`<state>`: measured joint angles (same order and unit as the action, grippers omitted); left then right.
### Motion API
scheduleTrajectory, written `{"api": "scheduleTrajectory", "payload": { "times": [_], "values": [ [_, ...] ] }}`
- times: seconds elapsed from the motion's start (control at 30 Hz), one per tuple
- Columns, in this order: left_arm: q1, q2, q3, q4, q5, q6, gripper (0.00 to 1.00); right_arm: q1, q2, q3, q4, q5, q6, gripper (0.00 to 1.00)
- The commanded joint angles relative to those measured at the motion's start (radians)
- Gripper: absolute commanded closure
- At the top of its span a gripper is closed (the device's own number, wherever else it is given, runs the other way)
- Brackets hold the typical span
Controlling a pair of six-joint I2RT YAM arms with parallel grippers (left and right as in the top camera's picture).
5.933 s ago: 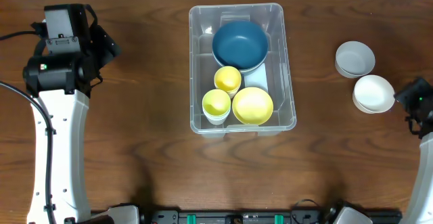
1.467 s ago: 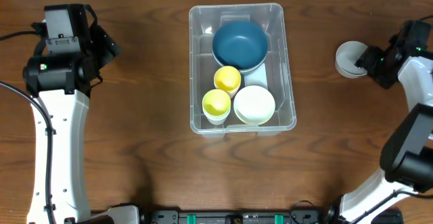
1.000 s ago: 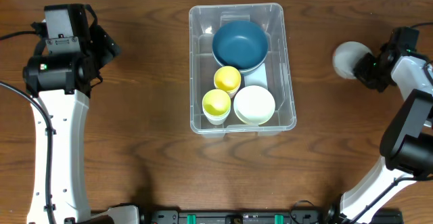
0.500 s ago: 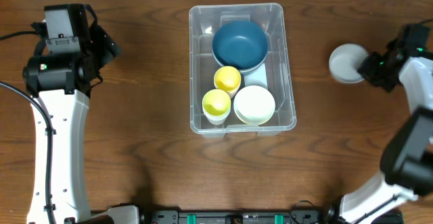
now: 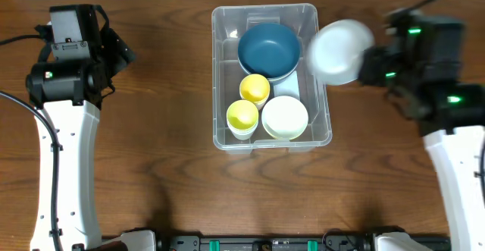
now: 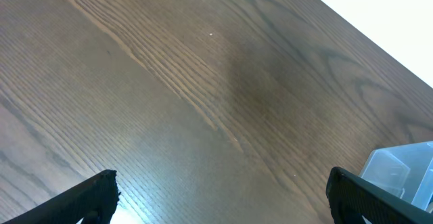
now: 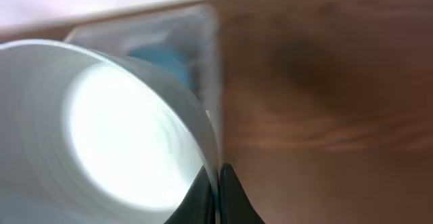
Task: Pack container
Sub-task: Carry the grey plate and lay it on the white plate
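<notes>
Container [image 5: 221, 92] sits at centre of the table [image 5: 159, 145], holding a blue bowl [image 5: 268, 49], two yellow cups [image 5: 255, 88] and a white bowl [image 5: 284, 117]. Right gripper [image 7: 218, 183] is clamped on the rim of a second white bowl [image 5: 339, 51] over the container's right wall. Left gripper [image 6: 223, 197] stands wide open, well apart to the left.

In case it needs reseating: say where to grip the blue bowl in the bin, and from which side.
Take the blue bowl by its rim, probably from straight above: it sits upright, mouth up, and the container walls bar a sideways approach.
</notes>
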<state>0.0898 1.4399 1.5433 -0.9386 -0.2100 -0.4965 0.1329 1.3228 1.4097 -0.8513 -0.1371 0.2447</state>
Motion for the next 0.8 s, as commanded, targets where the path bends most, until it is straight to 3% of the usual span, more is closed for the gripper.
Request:
{"api": "scheduleTrajectory", "payload": {
  "times": [0.0, 0.3, 0.77],
  "values": [
    [0.002, -0.002, 0.015, -0.003, -0.011, 0.006, 0.02, 0.133, 0.038, 0.000, -0.007, 0.049, -0.021, 0.99],
    [0.002, -0.002, 0.015, -0.003, -0.011, 0.006, 0.02, 0.366, 0.193, 0.000, -0.010, 0.225, 0.014, 0.99],
    [0.002, -0.002, 0.015, -0.003, -0.011, 0.006, 0.02, 0.376, 0.283, 0.000, -0.171, 0.250, 0.055, 0.99]
  ]
}}
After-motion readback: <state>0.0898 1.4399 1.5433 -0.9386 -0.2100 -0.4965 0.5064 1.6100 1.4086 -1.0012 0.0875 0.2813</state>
